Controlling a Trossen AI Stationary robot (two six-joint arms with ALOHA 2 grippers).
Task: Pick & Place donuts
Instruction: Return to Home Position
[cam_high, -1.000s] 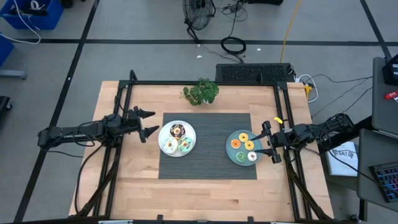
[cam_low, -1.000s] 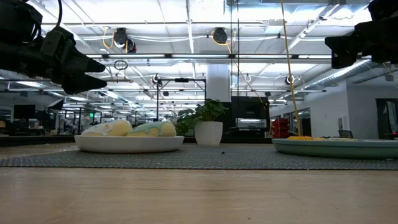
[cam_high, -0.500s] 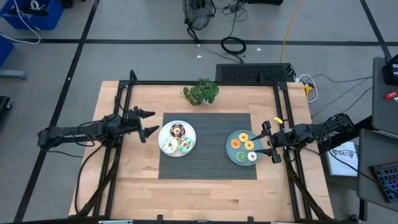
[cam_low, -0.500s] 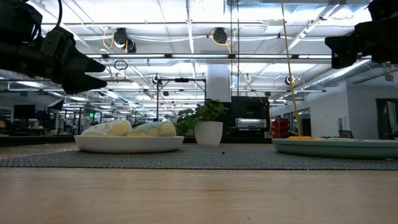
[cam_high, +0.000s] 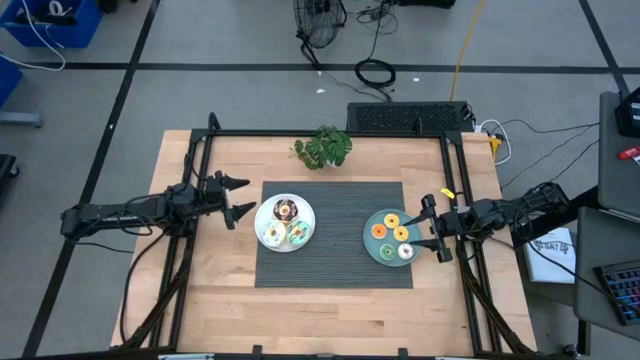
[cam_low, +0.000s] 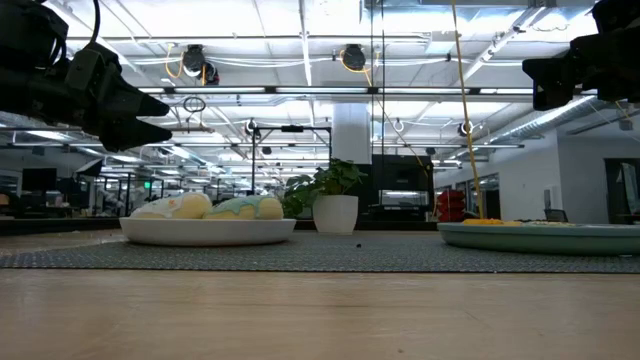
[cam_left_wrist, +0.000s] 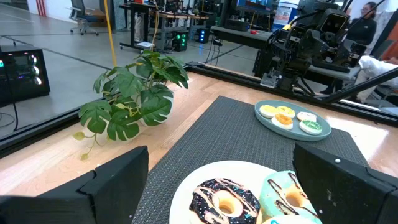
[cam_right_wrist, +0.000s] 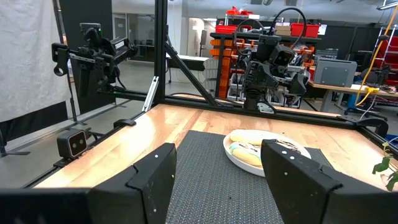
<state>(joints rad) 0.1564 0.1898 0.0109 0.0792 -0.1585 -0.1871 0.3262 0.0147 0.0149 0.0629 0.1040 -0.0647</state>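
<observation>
Hovering over the left part of the counter (cam_high: 225, 270), the left arm (cam_high: 130, 213) carries the left jaws spread wide and empty, raised above the surface in the low view. Nothing needs holding, I judge, so they gape.

Just ahead of them, almost under their tips, sits the white plate (cam_low: 207, 232) on the dark mat (cam_high: 335, 200). It bears three large donuts close together: a chocolate donut (cam_high: 286, 209) on the side farther from the arm bases, with a cream donut (cam_high: 272, 235) and a mint donut (cam_high: 297, 234) beside it. Grouping them here looks like sorting by size.

Off to one side of both sets of jaws, beyond the mat, a leafy plant (cam_high: 322, 147) stands out of the way.

Between the plates the mat lies bare. The teal plate (cam_low: 545, 237) lies right in front of the right jaws and holds five smaller donuts, among them a yellow donut (cam_high: 393, 219), an orange donut (cam_high: 379, 232) and a green-iced donut (cam_high: 405, 251).

Partly open and empty, the right jaws sit at that plate's edge on the right arm (cam_high: 510, 213). With every donut plated, placing seems finished, and both arms appear parked clear of the plates.
</observation>
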